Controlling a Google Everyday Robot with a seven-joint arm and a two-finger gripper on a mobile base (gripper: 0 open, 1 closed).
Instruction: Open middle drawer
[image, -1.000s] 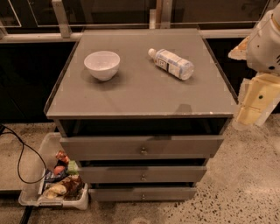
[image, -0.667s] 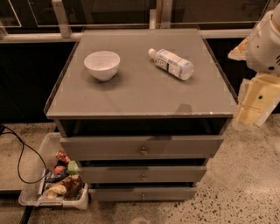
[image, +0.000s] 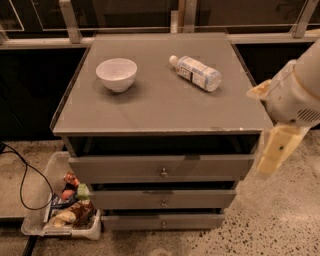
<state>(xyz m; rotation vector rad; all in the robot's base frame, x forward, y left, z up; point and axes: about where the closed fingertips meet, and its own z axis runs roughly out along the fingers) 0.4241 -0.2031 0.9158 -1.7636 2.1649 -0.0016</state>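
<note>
Approach step, I judge: the gripper (image: 280, 147) hangs at 3 o'clock beside the table (image: 165, 107); it is open. The middle drawer (image: 125, 199), at 6 o'clock, looks shut. The next move must reach its knob (image: 163, 203).

We see our cream-and-white gripper (image: 278, 149) just right of the grey cabinet (image: 160, 107). Left of it, the middle drawer (image: 130, 199) is plain grey with a brass knob (image: 163, 203). Up and left of it lie a white bowl (image: 116, 74) and a clear, white-labelled bottle (image: 196, 73). Below it, the floor (image: 280, 222) is speckled beige.

Single high view, angled down at cabinet (image: 160, 112) front, gripper (image: 278, 148) at right
</note>
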